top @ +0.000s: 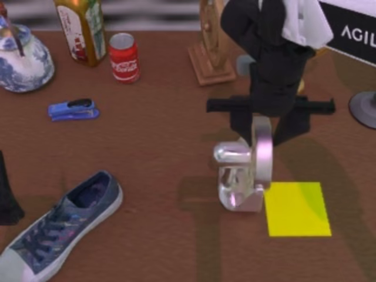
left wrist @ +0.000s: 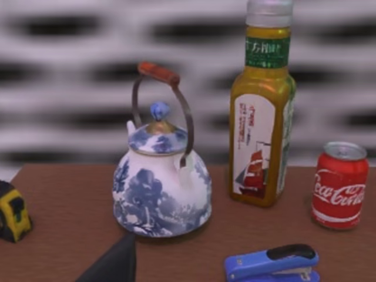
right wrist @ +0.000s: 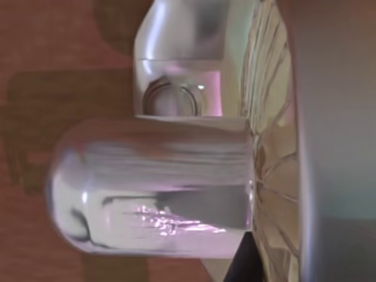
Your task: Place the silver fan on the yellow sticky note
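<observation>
The silver fan (top: 244, 170) stands right of the table's centre in the top view, its ring cage upright and its stubby motor housing pointing left. Its base meets the left edge of the yellow sticky note (top: 296, 208), which lies flat just to its right. My right gripper (top: 262, 126) comes down over the fan from behind, one finger on each side of the ring, shut on it. The fan's chrome housing (right wrist: 153, 182) fills the right wrist view. I cannot tell whether the base rests on the table. My left gripper (top: 9, 200) stays parked at the left edge.
Along the back stand a blue-and-white teapot (top: 20, 59), an oil bottle (top: 82, 29), a cola can (top: 124, 57) and a wooden disc on a stand (top: 211, 47). A blue stapler (top: 73, 110) and a sneaker (top: 61, 226) lie at the left. A dark round base (top: 364, 108) sits far right.
</observation>
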